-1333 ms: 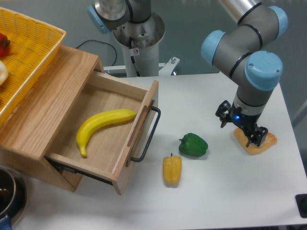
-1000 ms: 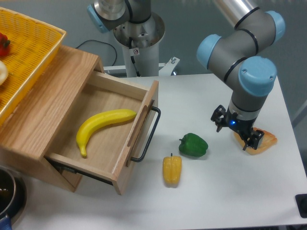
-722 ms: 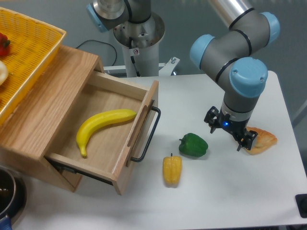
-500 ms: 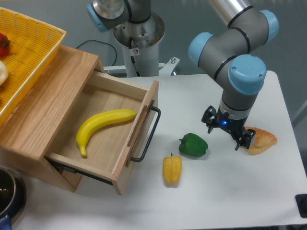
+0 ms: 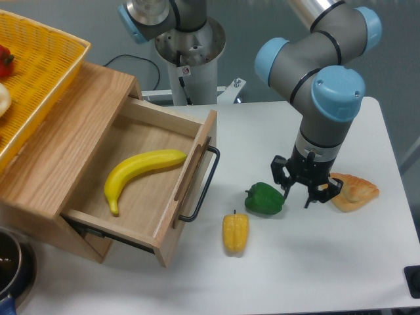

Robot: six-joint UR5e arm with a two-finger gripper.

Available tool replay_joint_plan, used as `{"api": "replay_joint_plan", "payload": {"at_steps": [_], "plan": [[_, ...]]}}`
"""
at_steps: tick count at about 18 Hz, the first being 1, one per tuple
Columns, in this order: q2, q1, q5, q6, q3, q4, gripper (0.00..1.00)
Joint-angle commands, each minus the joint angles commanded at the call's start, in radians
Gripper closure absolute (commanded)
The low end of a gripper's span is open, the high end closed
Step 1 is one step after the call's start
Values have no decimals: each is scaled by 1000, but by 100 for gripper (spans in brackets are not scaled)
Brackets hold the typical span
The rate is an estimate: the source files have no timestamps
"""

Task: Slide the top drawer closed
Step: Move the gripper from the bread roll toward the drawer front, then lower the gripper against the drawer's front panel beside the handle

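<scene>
Drawer of light oak wood with a long black bar handle [image 5: 159,186] stands pulled out, a yellow banana [image 5: 140,174] inside; well right, the tool [image 5: 296,197] hangs spread, empty.

Light oak top drawer [image 5: 141,190] – black handle [image 5: 202,187]; yellow banana [image 5: 139,172]; green pepper [image 5: 264,198]; yellow pepper [image 5: 235,233].

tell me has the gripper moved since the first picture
Yes. The gripper has shifted left, off the bread slice and toward the green pepper.
</scene>
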Motion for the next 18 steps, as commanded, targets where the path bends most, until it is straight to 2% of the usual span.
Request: {"api": "replay_joint_plan", "payload": {"at_steps": [1,5,9,14,15,18], "plan": [[2,0,-14,-3,8,-32,73],[12,-9,-40,-12,14,-92,75],[18,-47,-54,-98,28,-97,75],[43,-89,-60,-103,14,-100,75],[52,-90,-59,-103,9,-114,80],[78,-90,-54,-100,2,-151,82]]}}
